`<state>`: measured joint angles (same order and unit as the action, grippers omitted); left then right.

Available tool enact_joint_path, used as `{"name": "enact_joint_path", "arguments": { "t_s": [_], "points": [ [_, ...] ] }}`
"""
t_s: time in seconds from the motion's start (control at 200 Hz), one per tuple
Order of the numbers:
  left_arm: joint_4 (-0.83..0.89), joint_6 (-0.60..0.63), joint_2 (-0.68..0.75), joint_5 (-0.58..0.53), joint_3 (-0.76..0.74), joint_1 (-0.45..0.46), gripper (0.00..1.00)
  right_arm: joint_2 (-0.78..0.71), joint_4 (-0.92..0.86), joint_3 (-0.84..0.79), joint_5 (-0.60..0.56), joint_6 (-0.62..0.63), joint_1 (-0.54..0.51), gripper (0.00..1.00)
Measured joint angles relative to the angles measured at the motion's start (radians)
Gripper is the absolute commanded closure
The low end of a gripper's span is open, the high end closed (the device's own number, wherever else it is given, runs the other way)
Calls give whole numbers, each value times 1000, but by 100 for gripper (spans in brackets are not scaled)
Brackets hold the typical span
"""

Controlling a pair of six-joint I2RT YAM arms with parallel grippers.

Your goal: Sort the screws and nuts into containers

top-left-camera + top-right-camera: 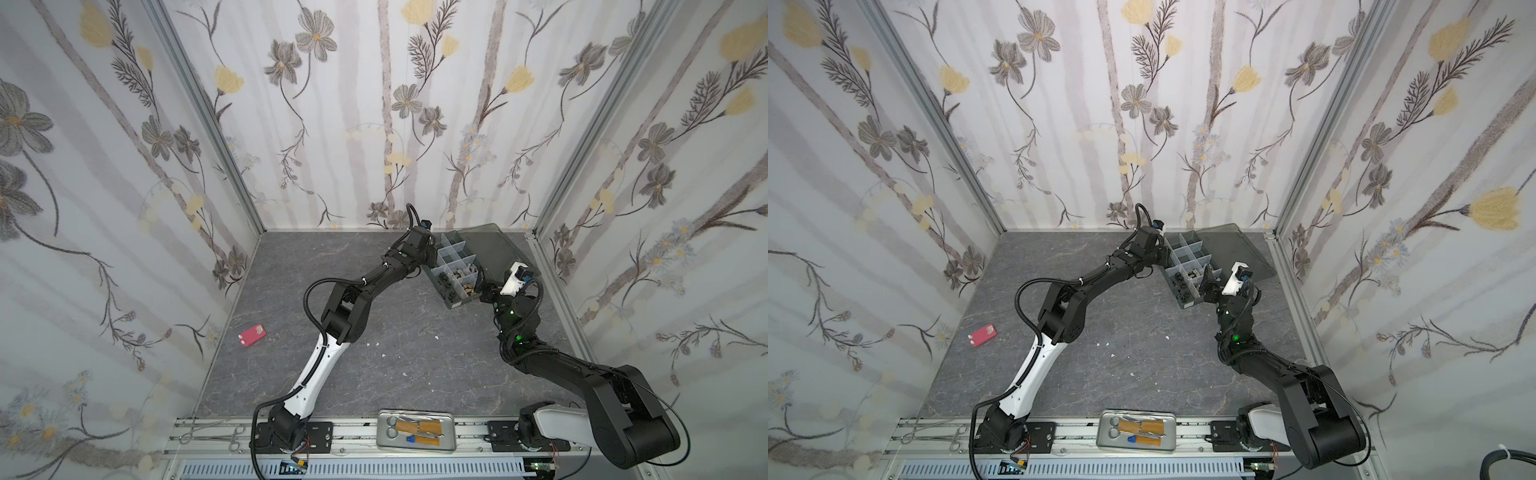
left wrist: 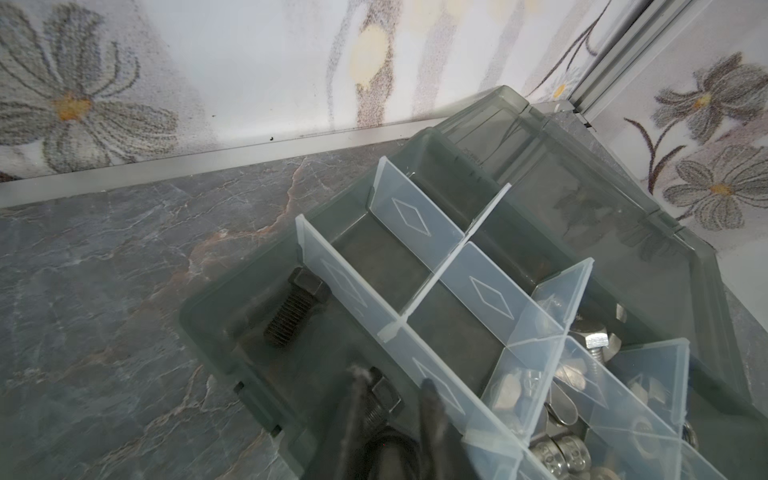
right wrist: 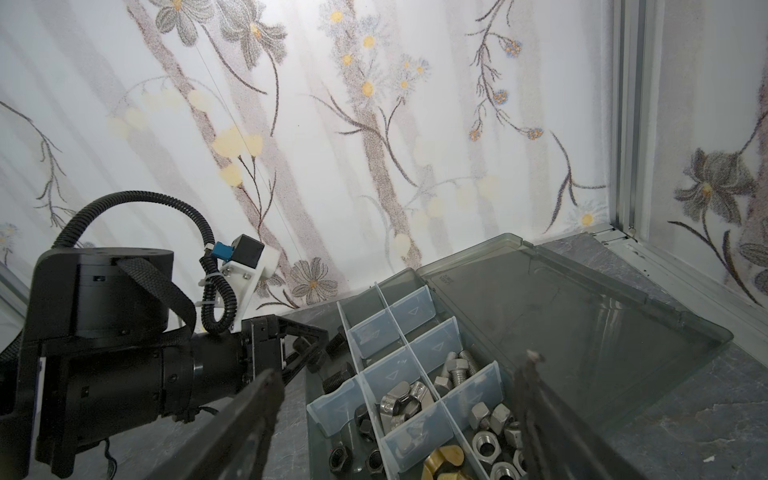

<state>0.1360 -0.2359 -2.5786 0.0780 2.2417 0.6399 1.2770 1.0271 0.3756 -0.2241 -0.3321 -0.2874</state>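
Now, a top view is showing the left gripper (image 1: 432,258) at the organizer box's (image 1: 452,305) left edge. Its wrist view is showing fingers (image 2: 430,399) parted around a black screw (image 2: 384,395) in the box's edge cell (image 2: 245,345): lift straight up, no dragging. The right wrist view is showing the right gripper (image 3: 401,365) spread, empty, above the box

The left gripper (image 2: 392,380) reaches forward, seemingly slightly parted; the right gripper (image 3: 401,365) stands spread wide, held level.
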Motion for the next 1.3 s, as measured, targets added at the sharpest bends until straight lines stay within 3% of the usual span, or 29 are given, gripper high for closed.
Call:
{"name": "enact_joint_path", "arguments": {
  "t_s": [0.09,0.37,0.5,0.689,0.789,0.899,1.009,1.119,1.304],
  "points": [
    [8,6,10,-4,-5,0,47,6,-2,0,9,-7,0,14],
    [-29,56,178,-62,-147,0,45,-2,-13,7,16,-6,1,14],
    [-198,83,392,-89,-436,0,41,-2,-45,36,17,16,1,10],
    [-694,169,807,-210,-1093,-17,1,-42,-89,52,-10,86,-3,7],
    [-929,226,966,-317,-1393,-54,0,-77,-97,48,-97,151,-14,6],
    [-1066,288,1122,-444,-1610,-105,0,-107,-110,31,-237,240,-32,0],
    [-1102,351,1280,-586,-1751,-151,0,-150,-90,-28,-363,315,-47,0],
    [-1025,364,1445,-703,-1835,-235,0,-200,-33,-127,-451,356,-52,0],
    [-917,276,1615,-758,-2017,-399,0,-165,31,-252,-466,416,-54,0]
  ]
}}
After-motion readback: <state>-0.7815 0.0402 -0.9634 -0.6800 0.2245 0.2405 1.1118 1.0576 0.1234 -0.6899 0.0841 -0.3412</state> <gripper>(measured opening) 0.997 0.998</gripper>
